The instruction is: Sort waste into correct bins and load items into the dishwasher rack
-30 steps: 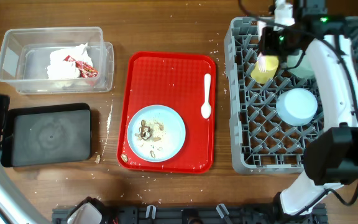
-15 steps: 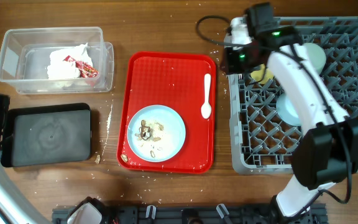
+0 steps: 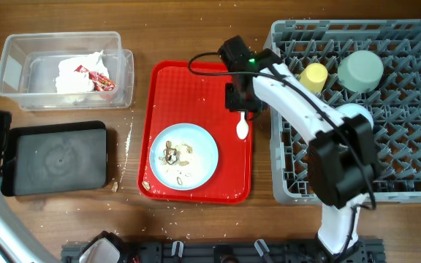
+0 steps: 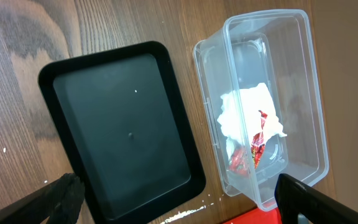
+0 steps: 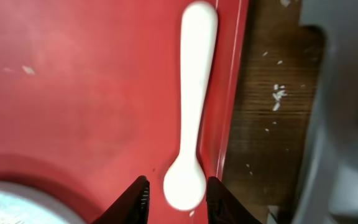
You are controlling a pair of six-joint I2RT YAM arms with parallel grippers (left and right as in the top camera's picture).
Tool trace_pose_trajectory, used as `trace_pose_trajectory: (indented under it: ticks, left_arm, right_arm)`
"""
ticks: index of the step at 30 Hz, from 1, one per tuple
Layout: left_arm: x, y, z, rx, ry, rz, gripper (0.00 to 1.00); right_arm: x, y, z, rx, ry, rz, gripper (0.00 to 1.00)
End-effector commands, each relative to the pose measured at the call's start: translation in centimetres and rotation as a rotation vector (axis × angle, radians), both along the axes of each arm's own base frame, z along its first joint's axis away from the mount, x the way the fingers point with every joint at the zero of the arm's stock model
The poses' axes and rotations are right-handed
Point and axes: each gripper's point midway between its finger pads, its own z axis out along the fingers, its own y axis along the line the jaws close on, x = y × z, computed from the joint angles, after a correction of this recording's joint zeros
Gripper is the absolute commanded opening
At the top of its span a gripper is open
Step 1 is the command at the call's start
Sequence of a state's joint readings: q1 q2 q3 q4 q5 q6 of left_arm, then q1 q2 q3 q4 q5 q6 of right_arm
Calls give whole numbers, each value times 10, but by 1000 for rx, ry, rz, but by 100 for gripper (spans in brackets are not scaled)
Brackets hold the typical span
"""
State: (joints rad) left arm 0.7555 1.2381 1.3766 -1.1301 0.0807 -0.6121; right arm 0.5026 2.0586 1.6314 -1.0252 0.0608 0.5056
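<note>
Spoon (image 5: pixel 194 93): on red tray (image 3: pixel 196 80), at its 3 o'clock edge, handle below right fingers (image 5: pixel 140 196), which stand partly open, gripping nothing. Left fingers (image 4: pixel 61 196): wide open, empty, above black tray (image 4: pixel 123 124) and tub (image 4: pixel 294 62) at the desk's (image 3: pixel 196 29) 9 o'clock.

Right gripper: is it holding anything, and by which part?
Nothing yet. The right gripper hovers above the handle of the white spoon, jaws apart, and the spoon lies flat on the red tray.

We see a brown wood-grain table (image 3: pixel 196 29) filling the overhead view, evenly lit; a dark rail (image 3: pixel 218 252) runs along its btm edge.
</note>
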Motion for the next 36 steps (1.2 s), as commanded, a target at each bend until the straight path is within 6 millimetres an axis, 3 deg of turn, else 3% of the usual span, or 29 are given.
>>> trace_pose_trajectory:
  ticks: [1,9,11,13,15,18,23,26,28,29,34,36]
  left_arm:
    - [-1,0,0,-6,-3,6,100]
    - [-1,0,0,-6,-3,6,100]
    - [-1,0,0,-6,-3,6,100]
    - [-1,0,0,-6,-3,6,100]
    - [-1,0,0,-6,-3,6,100]
    - [-1,0,0,-6,-3,6,100]
    - [-1,0,0,-6,-3,6,100]
    - [-1,0,0,-6,-3,6,100]
    - [-1,0,0,-6,-3,6,100]
    - [-1,0,0,-6,-3,6,100]
    - [-1,0,0,-6,-3,6,100]
    - [-1,0,0,-6,-3,6,100]
  right_arm:
    - [-2,-1,-27,-33,44,-17,31]
    - [-9,-5,-73,-82,130,-14,30]
    - [-8,-4,-73,-76,128,-15,24]
    - [-8,0,-72,-48,136,-16,13]
    - [-5,0,-68,-36,136,-19,10]
    - [10,-8,-37,-9,94,-31,6]
    - [36,-21,52,103,-93,-4,10]
    - [47,-43,113,145,-252,-3,13]
    - [52,-64,139,142,-325,-20,15]
    - [55,-78,146,124,-348,-17,15]
    - [65,-139,142,31,-352,-19,15]
    - [63,-141,126,49,-320,-28,15]
